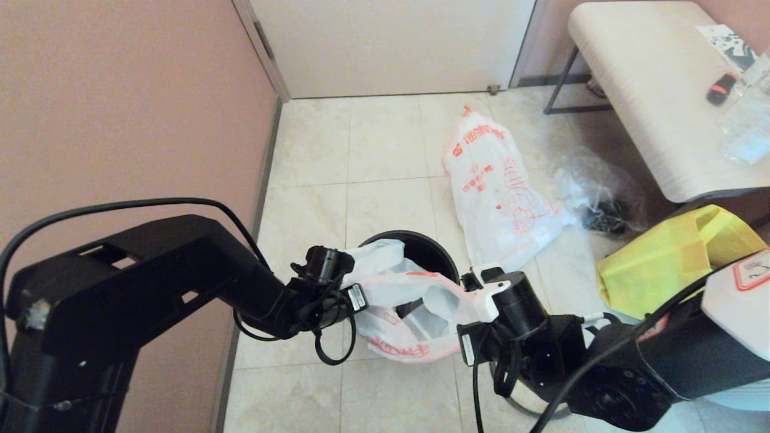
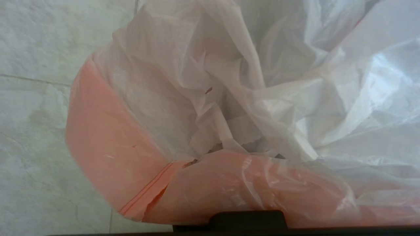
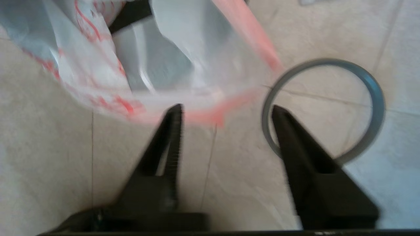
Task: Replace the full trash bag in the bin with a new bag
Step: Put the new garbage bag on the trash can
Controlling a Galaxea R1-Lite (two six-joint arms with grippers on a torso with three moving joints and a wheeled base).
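Pincer of the left arm (image 1: 355, 299), at the bin's (image 1: 434, 251) left side: it is pressed into the rim of a white bag with an orange band (image 1: 402, 300) that hangs at the bin's mouth. Its fingers are hidden in the plastic, and they clasp the bag. The left wrist view shows only the orange band and crumpled white film (image 2: 210, 108) close against the camera, with floor tile beside it.

Pincer of the right arm (image 3: 226, 114), at the bin's right front: released, its two black fingers (image 3: 170, 131) spread wide and holding nothing. The bag's orange edge (image 3: 183, 98) lies just beyond the fingertips; contact cannot be judged. A grey hoop (image 3: 374, 95) lies flat on the floor tiles (image 3: 49, 157) beside this pincer, apart from the bin.

The bin stands on the floor with its far rim bare and dark inside; the bag is draped over its near half, sagging outside the near wall, with orange characters printed on its lower part.

Beyond the bin to the right, a second printed bag (image 1: 499, 186) lies on the floor. Right of that bag sits a clear plastic bag with dark contents (image 1: 598, 195); nearer the robot is a yellow tote (image 1: 668, 255). A table (image 1: 649, 102) stands behind the tote, bearing a small black and red object (image 1: 720, 88) and a clear container (image 1: 749, 117).
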